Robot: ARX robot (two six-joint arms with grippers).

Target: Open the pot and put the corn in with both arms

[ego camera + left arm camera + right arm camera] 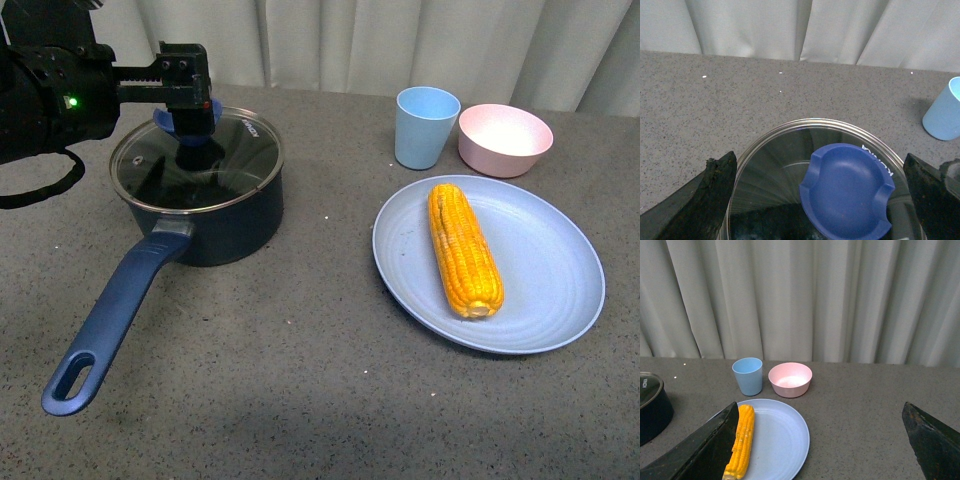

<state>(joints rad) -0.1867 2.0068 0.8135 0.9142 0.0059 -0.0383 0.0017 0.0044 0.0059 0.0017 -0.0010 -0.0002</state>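
Note:
The dark blue pot (215,225) stands at the left with its glass lid (240,150) on and its long handle (110,320) pointing to the near edge. My left gripper (190,112) hovers open right over the lid's blue knob (847,190). In the left wrist view its fingers (715,195) stand wide on either side of the knob, apart from it. The corn (463,250) lies lengthwise on a light blue plate (540,280) at the right. My right gripper (820,440) is open above bare table beside the plate, with the corn (741,440) near one finger.
A light blue cup (425,125) and a pink bowl (505,138) stand behind the plate. Grey speckled table (320,400) stretches along the near side. A pale curtain (400,40) hangs behind the table. The right arm does not show in the front view.

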